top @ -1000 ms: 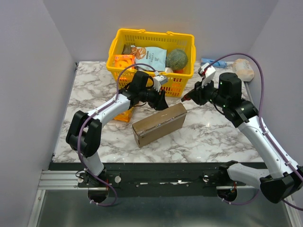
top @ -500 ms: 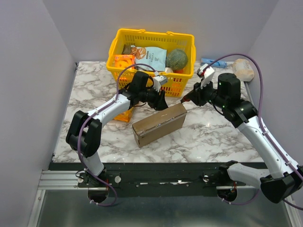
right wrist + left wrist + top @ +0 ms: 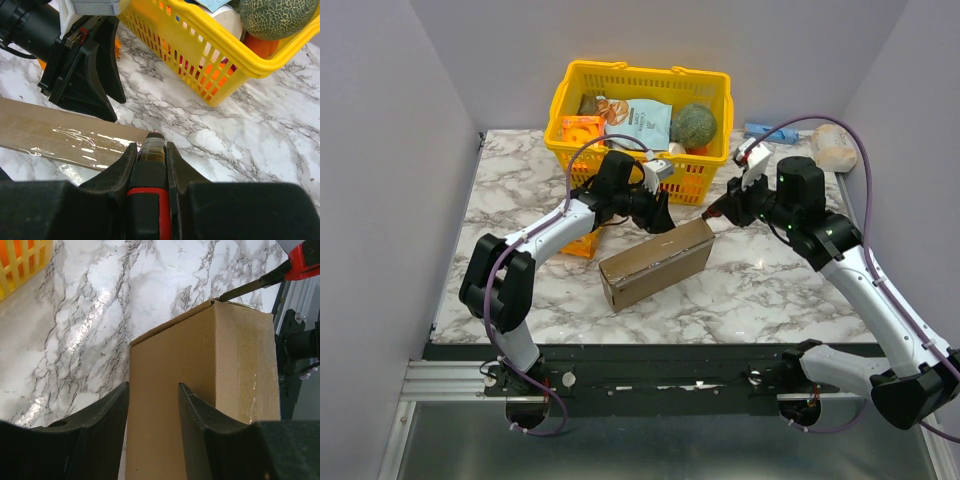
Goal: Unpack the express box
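The express box [image 3: 655,262] is a brown, taped cardboard mailer lying closed on the marble table. My left gripper [image 3: 658,213] is open at the box's far long edge. In the left wrist view its fingers [image 3: 100,430] stand apart over the box's side [image 3: 200,405], with the gap narrower than that face. My right gripper [image 3: 728,207] is shut on a red and black cutter [image 3: 150,200]. The cutter's tip [image 3: 153,136] touches the box's far right corner [image 3: 65,135]. The cutter also shows in the left wrist view [image 3: 280,275].
A yellow basket [image 3: 572,88] stands behind the box, holding a melon [image 3: 698,125], a snack bag [image 3: 638,120] and an orange carton [image 3: 582,130]. A beige packet [image 3: 835,145] and a blue item [image 3: 760,129] lie at the back right. Walls close in on three sides.
My right arm has shifted slightly left with the cutter, toward the box's corner. The box and my left arm have not moved.
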Tool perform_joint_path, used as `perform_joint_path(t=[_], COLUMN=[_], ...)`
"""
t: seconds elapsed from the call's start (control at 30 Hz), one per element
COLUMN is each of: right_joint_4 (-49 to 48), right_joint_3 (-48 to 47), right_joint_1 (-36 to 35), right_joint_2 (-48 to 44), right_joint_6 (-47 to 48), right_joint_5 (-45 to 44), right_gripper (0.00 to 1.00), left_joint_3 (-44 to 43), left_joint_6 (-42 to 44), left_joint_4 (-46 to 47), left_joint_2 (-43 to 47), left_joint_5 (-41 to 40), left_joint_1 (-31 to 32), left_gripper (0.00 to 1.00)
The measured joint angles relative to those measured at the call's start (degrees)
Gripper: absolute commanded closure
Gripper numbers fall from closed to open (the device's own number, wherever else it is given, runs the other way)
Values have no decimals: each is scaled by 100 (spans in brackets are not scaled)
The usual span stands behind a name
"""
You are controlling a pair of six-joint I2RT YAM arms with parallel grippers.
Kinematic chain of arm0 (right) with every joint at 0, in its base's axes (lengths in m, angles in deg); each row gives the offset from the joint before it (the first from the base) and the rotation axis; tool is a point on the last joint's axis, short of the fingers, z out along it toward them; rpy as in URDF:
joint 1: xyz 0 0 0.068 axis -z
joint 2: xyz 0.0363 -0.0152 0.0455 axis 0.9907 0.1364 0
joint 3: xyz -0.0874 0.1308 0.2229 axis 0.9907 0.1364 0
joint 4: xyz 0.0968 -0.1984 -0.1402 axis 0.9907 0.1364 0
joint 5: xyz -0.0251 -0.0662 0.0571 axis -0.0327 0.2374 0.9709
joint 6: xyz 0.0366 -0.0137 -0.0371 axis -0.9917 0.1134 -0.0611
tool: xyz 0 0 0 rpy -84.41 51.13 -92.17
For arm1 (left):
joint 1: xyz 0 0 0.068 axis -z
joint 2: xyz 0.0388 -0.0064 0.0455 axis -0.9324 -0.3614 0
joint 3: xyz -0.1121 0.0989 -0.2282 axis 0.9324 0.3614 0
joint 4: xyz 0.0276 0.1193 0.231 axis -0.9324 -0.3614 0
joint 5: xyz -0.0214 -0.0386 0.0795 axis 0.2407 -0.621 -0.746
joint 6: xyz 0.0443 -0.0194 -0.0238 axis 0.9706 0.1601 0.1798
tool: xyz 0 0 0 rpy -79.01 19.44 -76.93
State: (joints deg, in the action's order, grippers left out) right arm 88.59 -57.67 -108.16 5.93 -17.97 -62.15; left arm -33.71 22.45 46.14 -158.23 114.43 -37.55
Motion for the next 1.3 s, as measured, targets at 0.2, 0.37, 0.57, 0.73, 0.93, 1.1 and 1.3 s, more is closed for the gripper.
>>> perform_joint_path(t=[0.2,0.37,0.57,0.73,0.93,1.1,1.3], right_joint_4=[166,433,549,560,542,546,494], right_joint_3=[-44,-258,-570,-909,-1217,-1250,-1143], right_joint_1=[-107,-173,-345,-562,-892,-1008,-1008], right_joint_2=[2,107,442,848,1220,1255,1174], right_joint_6=[85,153,221,341,463,520,444], right_joint_5=[-173,-319,-452,-579,-649,-656,-715], right_gripper=[99,99,100,100,99,100,100], left_joint_3=[-107,-133,310,621,1001,1167,1222], left_joint_6=[-55,-164,-201,-138,133,214,256], left_joint_4=[-2,339,1416,1655,1443,1320,1320], left_joint_2=[31,575,1617,1582,1196,1161,1161], left_joint_5=[-332,-496,308,1010,1161,1161,1145], left_joint_1=[-26,-214,-295,-177,-149,-37,46], left_gripper=[48,56,78,81,83,83,85])
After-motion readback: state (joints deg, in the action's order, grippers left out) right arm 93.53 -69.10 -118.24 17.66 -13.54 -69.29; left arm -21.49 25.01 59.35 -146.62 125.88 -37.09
